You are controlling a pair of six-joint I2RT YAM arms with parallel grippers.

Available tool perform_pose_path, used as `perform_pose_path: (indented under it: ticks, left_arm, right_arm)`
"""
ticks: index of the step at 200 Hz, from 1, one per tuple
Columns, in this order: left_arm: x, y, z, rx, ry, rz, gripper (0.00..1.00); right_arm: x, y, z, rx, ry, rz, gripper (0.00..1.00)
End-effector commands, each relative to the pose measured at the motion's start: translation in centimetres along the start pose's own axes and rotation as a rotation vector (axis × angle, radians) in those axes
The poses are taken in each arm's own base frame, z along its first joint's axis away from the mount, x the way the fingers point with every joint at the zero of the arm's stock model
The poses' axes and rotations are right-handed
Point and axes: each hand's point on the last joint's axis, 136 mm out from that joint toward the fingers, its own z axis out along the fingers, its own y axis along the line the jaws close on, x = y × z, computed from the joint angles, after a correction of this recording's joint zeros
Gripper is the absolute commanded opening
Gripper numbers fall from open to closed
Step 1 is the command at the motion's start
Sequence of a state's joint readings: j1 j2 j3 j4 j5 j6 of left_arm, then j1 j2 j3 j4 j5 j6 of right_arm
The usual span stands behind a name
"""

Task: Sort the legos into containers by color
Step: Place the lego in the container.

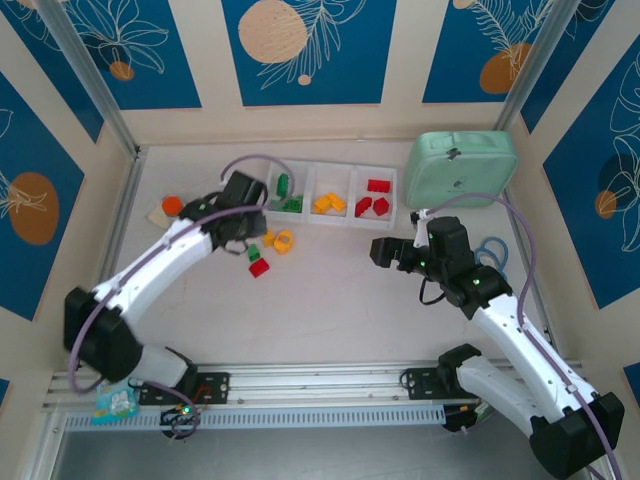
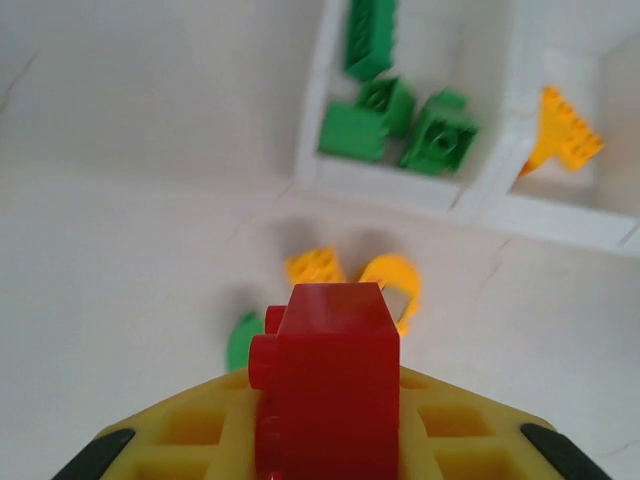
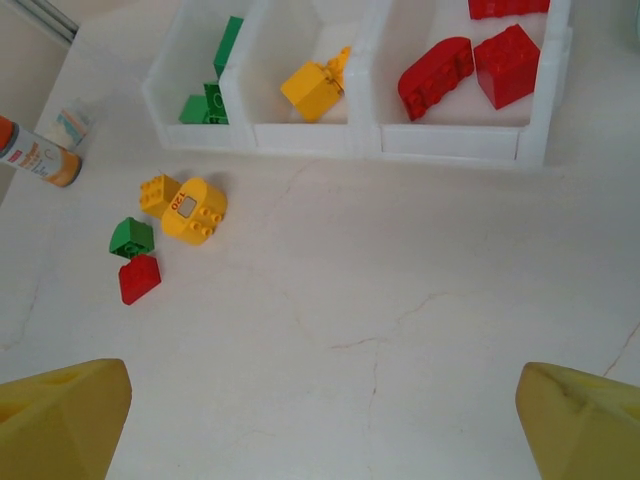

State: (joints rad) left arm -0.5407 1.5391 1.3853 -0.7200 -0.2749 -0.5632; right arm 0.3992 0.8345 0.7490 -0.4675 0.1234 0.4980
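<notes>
Reader: Grip status, pls. Who has what?

Legend: Fig. a: left gripper (image 2: 325, 445) closed tight on red lego (image 2: 330, 370). Brick sits btwn the yellow fingers (image 2: 470, 430), studs facing left in the wrist view. Lifted, not resting on table (image 3: 420, 330). Fig. b: right gripper (image 3: 322, 415) wide apart, nothing btwn its tips.

Reader: Which relation matters for the next move?

Legend: Target lies ahead and to the right. Row layout of tray (image 3: 450, 140): green compartment (image 2: 312, 95) nearest the left gripper, yellow compartment (image 2: 610, 70) in the middle, red compartment (image 3: 415, 30) at the far end. Judged: red lego must travel along the tray's long axis, past two compartments, before release. The right gripper is nearer the red end, but the left one has the brick.

Reader: Anything in the way?

Legend: Loose pieces btwn gripper and tray: small yellow lego (image 2: 315, 266), rounded yellow lego (image 2: 392, 285), and green lego (image 2: 240, 345) just beside the held brick. A low path could knock them (judgement only).

Reader: Surfaces?

Legend: Legos are hard, glossy moulded plastic w/ square edges and round studs; likely firm, slightly slippery. Tray has thin translucent white walls. Table is matte white w/ fine hairline veins. Fingers are yellow w/ open-cell ribbing.
</notes>
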Motion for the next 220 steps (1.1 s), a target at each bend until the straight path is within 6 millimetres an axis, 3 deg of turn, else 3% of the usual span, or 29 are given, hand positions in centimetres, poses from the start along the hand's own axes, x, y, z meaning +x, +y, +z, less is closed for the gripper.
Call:
perform_pose_path:
  ticks: [1, 35, 63, 92, 158, 180, 201, 220]
  left_arm:
    - [-3.1, -2.6, 1.9, 0.068, -0.001, 0.099, 0.22]
    - [-6.2, -6.8, 4.5, 0.170, 0.019, 0.096, 0.18]
    - [-7.7, -12.1, 4.9, 0.358, -0.011, 0.055, 0.16]
    - [-8.1, -18.3, 6.0, 0.535, -0.033, 0.033, 0.17]
    - [-8.3, -27.5, 10.3, 0.749, -0.056, -0.031, 0.19]
    - [-8.2, -28.7, 12.1, 0.731, -0.051, -0.044, 0.28]
    - [-8.0, -28.6, 14.0, 0.695, -0.045, -0.076, 0.36]
    - [-8.0, -28.4, 14.5, 0.685, -0.048, -0.083, 0.38]
  right_arm:
    - [-1.1, 0.7, -1.1, -0.020, -0.030, -0.006, 0.99]
    - [-1.0, 0.0, -2.4, 0.020, -0.049, -0.035, 0.99]
    - [-1.0, -0.4, -3.0, 0.028, -0.070, -0.031, 0.99]
    - [-0.7, -0.6, -2.9, 0.027, -0.073, -0.021, 0.99]
    - [-0.4, -1.0, -4.0, 0.050, -0.065, -0.030, 0.99]
    - [-0.2, -1.1, -4.3, 0.054, -0.064, -0.030, 0.99]
    - [0.1, -1.2, -4.6, 0.060, -0.048, -0.033, 0.99]
    - [0.2, -1.2, -5.0, 0.065, -0.038, -0.039, 0.99]
